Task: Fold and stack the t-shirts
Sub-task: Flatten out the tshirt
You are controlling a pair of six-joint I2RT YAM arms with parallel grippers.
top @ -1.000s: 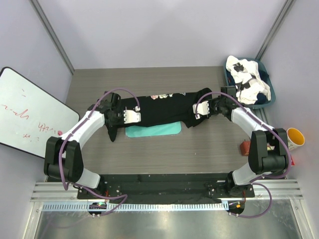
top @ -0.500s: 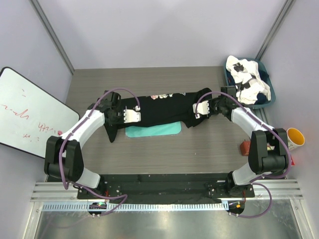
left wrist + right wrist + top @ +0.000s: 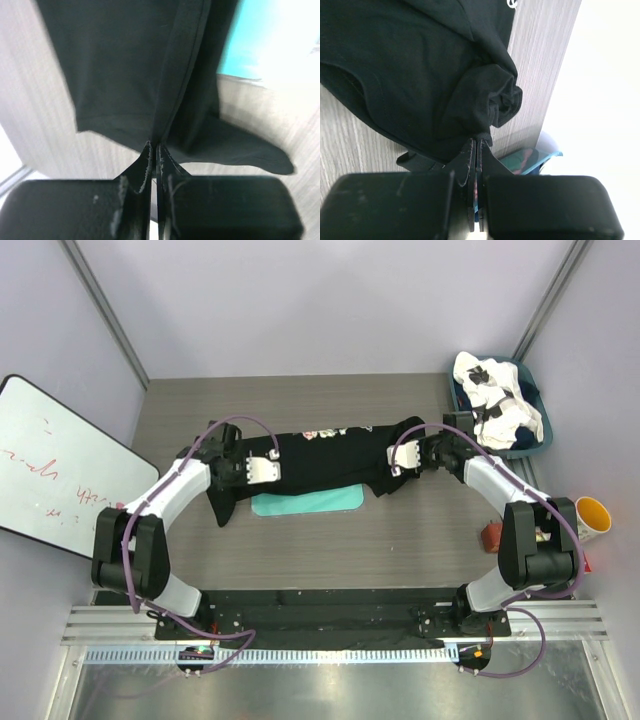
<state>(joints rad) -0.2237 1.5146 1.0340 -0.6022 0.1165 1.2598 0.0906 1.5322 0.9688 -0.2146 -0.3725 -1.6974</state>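
The black t-shirt (image 3: pixel 325 452), with its pink-rose print facing up, is stretched across the middle of the table between both grippers. My left gripper (image 3: pixel 272 472) is shut on its left edge, and the cloth (image 3: pixel 135 65) runs away from the pinched jaws (image 3: pixel 154 146). My right gripper (image 3: pixel 390 464) is shut on the bunched right end (image 3: pixel 485 100), which sits right at the fingertips (image 3: pixel 476 141). A sleeve (image 3: pixel 225 508) droops onto the table at the left. The white t-shirt with black patches (image 3: pixel 495 400) lies crumpled in the bin at the back right.
A flat teal board (image 3: pixel 307 503) lies under the black shirt's near edge. The blue bin (image 3: pixel 533 445) stands at the far right. A whiteboard (image 3: pixel 60 470) leans at the left. A yellow cup (image 3: pixel 592 515) and a small red object (image 3: pixel 491 535) sit at the right edge.
My left gripper has shifted slightly back and left with the shirt's edge, and the drooping sleeve moved with it. The right arm has not moved.
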